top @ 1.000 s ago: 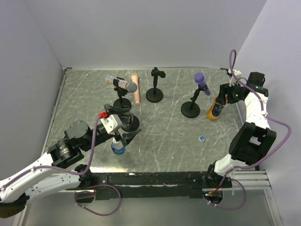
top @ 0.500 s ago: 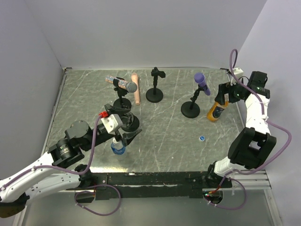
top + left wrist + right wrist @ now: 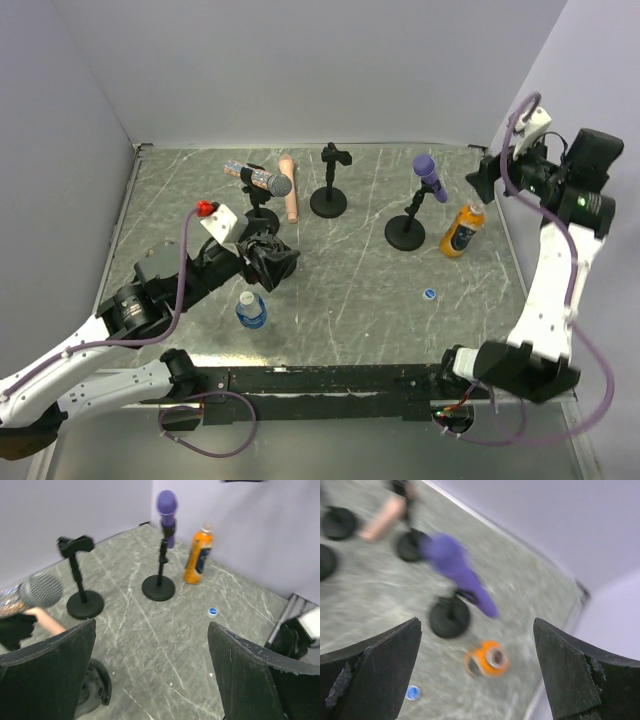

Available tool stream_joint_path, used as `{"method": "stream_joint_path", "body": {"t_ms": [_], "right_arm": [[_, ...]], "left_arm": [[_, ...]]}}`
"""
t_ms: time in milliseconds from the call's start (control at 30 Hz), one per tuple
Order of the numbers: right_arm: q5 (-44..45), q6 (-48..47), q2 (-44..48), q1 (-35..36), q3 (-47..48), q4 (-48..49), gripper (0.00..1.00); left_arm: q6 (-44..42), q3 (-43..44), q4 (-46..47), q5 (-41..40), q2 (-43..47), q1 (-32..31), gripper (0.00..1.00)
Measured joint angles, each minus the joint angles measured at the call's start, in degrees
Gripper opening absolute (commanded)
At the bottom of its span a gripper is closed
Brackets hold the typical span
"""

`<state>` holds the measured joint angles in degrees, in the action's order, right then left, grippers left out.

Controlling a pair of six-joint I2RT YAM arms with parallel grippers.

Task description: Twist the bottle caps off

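The left hand (image 3: pixel 270 260) is hovering over the left part of the table (image 3: pixel 360 300), its jaws standing wide apart with nothing between them. In its wrist view only bare grey surface is showing between the two black fingers (image 3: pixel 50 675). Nearer the arms' bases, a small blue bottle (image 3: pixel 251 311) is standing upright on its own, close to that hand but not touching it. Its top is looking pale, though it is too small to tell whether a cap is sitting there. The right hand (image 3: pixel 483 180) is hanging raised over the far right corner, likewise spread fully open and holding nothing. The orange bottle (image 3: pixel 462 229) is standing below and just beside it, untouched. In the right wrist view that bottle is appearing from above as a blurred orange disc with a dark centre ringed in white, so its neck is seeming open, but the blur is leaving that unsure. One loose blue cap (image 3: pixel 429 294) is lying flat on the table by itself, nearer the arms than the orange bottle and well apart from both hands. The purple microphone (image 3: pixel 428 177) is leaning in its black stand just left of the orange bottle. Farther left an empty stand (image 3: pixel 329 195) is standing, then a silver-headed microphone (image 3: pixel 262 180) on another stand, with a peach cylinder (image 3: pixel 289 195) lying beside it.
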<state>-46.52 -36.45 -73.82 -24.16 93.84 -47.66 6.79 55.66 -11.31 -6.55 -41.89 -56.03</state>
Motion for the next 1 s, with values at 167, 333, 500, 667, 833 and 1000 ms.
{"method": "stream_joint_path", "body": {"t_ms": [167,333,500,667,833,1000], "right_arm": [[-11.76,-2.25,10.05,8.70,-3.58,-2.32,0.99],[-15.61,-4.28,12.74,25.57,-6.67,-6.08,0.99],[-13.53,-4.59,11.08,42.27,-9.94,-6.82,0.99],[-10.21,-5.33,6.05,52.57,-9.38,-7.50,0.99],[-5.79,-6.05,1.25,61.13,-6.14,-7.65,0.99],[-1.40,-7.26,-3.74,69.33,-1.27,-7.56,0.99]], "left_arm": [[3.74,-0.04,-1.64,-4.50,0.83,1.66,0.96],[5.01,1.14,-5.11,-7.02,0.26,4.96,0.97],[6.93,4.79,-7.10,-1.22,-2.97,18.93,0.97],[11.82,8.61,-7.48,10.10,-7.74,37.13,0.97],[15.63,9.68,-7.48,16.57,-9.33,44.78,0.97],[16.96,9.68,-7.52,18.86,-8.15,45.20,0.96]]}}
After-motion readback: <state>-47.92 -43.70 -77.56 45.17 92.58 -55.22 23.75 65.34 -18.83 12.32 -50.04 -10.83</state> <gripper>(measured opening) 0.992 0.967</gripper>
